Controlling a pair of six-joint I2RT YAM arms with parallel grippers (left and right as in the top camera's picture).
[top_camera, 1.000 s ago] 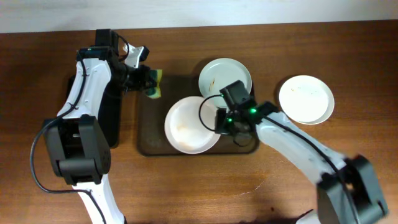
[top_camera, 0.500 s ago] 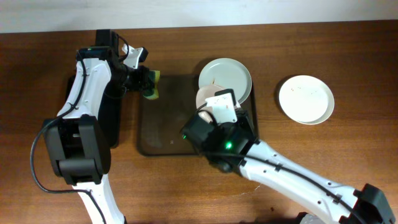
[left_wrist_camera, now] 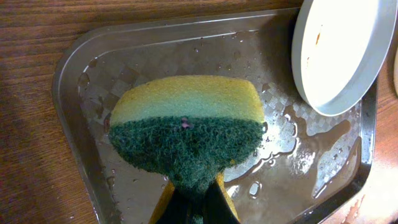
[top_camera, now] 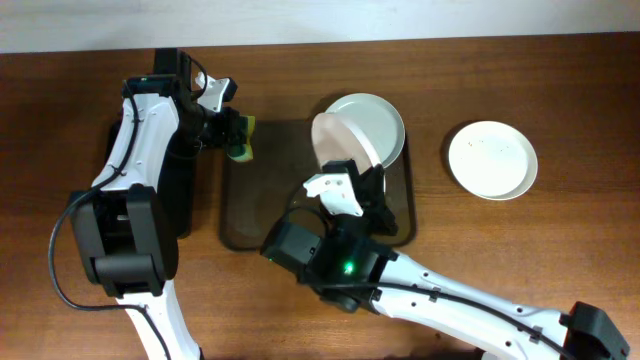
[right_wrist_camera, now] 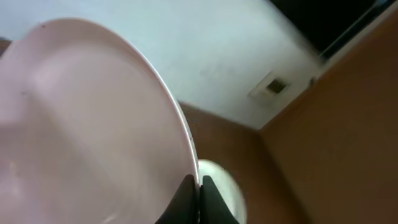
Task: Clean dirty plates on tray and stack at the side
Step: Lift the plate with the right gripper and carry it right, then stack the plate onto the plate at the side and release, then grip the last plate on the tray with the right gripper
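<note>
Nearest the base: right gripper [right_wrist_camera: 199, 188], jaws pinched narrow on the rim of the first plate [top_camera: 335, 143]. Holds it tilted steeply, raised over the right half of the tray [top_camera: 260, 210]. Shows only a pale, blurred face in the right wrist view, too soft to tell any streaks.

Beneath: one brown tray, rounded corners, textured floor wet with drops and small puddles.

Beyond the raised plate: a second plate [top_camera: 382, 122], lying at the tray's far right corner and overlapping the rim, partly hidden behind the first. Carries thin orange-brown streaks near its edge in the left wrist view.

Off to the right, well apart from the tray: a third plate [top_camera: 492, 160], flat on the tabletop [top_camera: 560, 80].

Three plates in all: one gripped, one on the tray, one off it.

At the tray's far left corner: left gripper [left_wrist_camera: 193, 204], jaws closed on one sponge [left_wrist_camera: 186, 124], yellow body, dark green scouring face. Contact with the tray not discernible.

Left of that, under the left arm: one black tray [top_camera: 183, 198].
</note>
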